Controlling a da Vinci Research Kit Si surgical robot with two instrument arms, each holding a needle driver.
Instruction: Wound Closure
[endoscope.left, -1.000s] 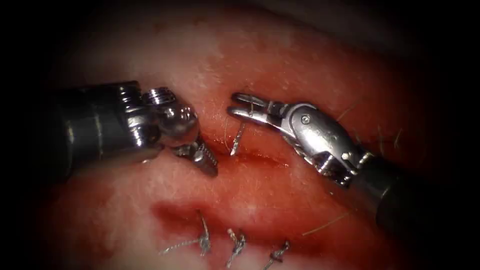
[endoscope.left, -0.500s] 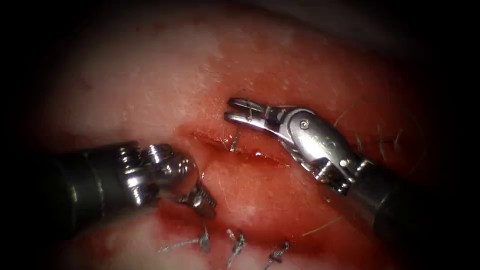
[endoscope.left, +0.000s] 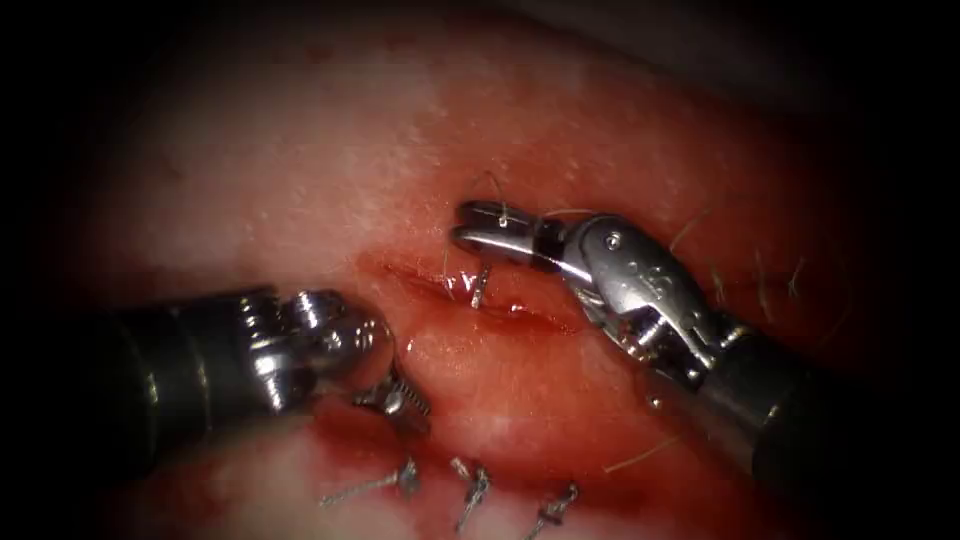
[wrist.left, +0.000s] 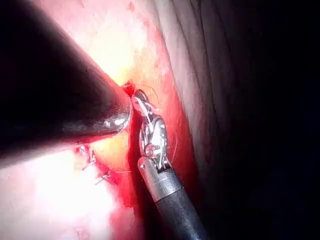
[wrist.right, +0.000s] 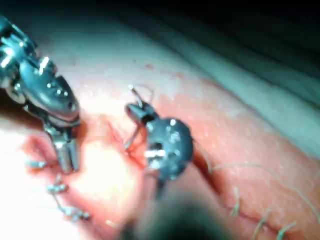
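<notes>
Your right tool (endoscope.left: 478, 226) is clamped on the needle (endoscope.left: 480, 284), which hangs just below its jaws, long axis near upright, lower end in the cut (endoscope.left: 470, 298). Your left tool (endoscope.left: 405, 400) holds nothing, jaws about closed, near 3 knots (endoscope.left: 470, 485).

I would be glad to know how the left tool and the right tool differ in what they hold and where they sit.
The right tool grips the needle, whose lower end dips into the cut; the left tool holds nothing. The right tool's jaws lie above the cut; the left tool's sit below it, just above the cut thread ends. The right tool's jaws point left, the left tool's down and right. Both are needle drivers over the tissue.
</notes>
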